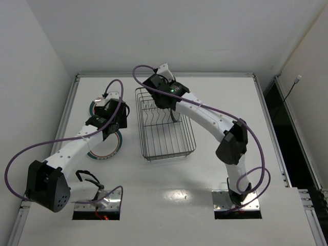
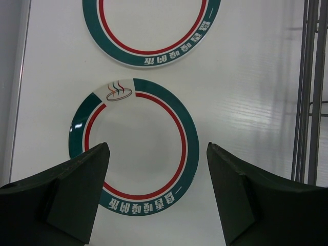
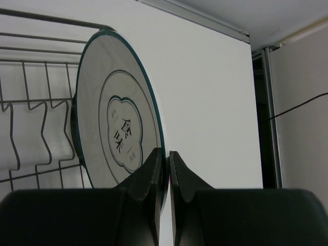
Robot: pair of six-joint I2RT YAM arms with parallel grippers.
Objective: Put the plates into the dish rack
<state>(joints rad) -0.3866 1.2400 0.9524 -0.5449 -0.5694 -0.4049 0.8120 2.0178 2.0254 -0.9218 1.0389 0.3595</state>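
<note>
Now left gripper (image 2: 158, 154) down-pointed, agape over banded plate (image 2: 190, 148); right gripper (image 3: 165, 166) clamped on white plate (image 3: 120, 128) at dish rack (image 1: 165, 134).

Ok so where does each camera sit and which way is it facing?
Top external: above and behind the bases, looking down on the table and dish rack; left arm and right arm both show.
Left wrist: looks down on two banded plates; open left gripper frames the nearer.
Right wrist: looks across the table; right gripper pinches an upright white plate.
Shared: banded plates, in top and left wrist views.
</note>
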